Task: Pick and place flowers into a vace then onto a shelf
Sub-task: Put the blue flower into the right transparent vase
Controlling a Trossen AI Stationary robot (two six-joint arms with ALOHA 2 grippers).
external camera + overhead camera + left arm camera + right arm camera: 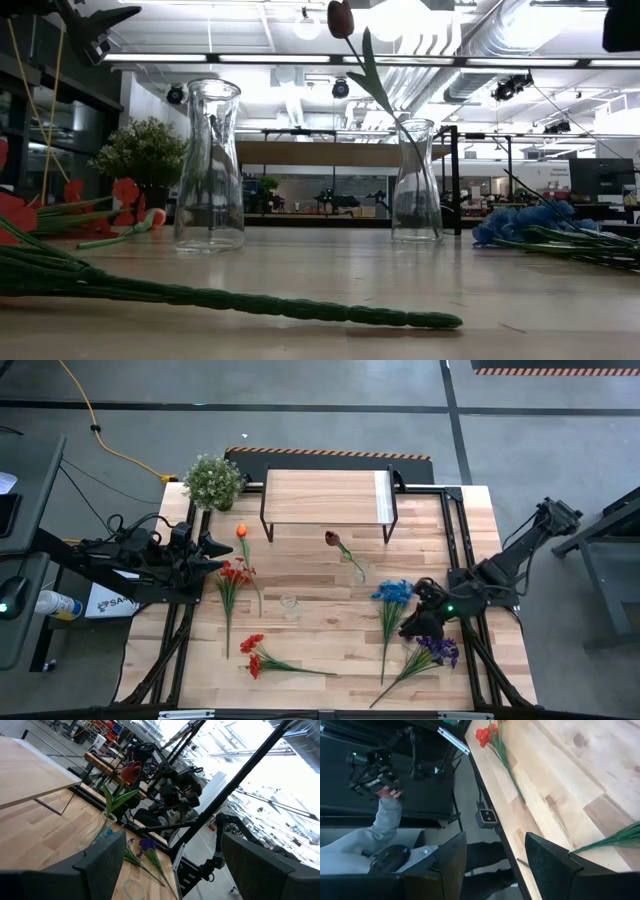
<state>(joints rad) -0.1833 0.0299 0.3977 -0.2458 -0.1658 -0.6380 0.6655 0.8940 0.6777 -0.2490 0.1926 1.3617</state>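
**Two grippers open, both empty**

Left gripper (222,556), fingers spread, hangs near the orange tulip (241,532), touching nothing. Dark red bud (333,539) stands in a vase (357,571) before the shelf (325,496). Right gripper (408,630) gapes empty between blue (393,592) and purple sprays (438,650).

The desk (330,630) is light wood planks. The shelf (325,495) stands at its far edge, a potted plant (213,481) at the far left corner. Two glass vases stand mid-desk: an empty one (290,606) and one (357,571) holding a dark red bud (332,539). Red flowers (233,575), an orange tulip (242,532) and more red ones (253,652) lie leftward; blue (394,592) and purple sprays (436,650) rightward.
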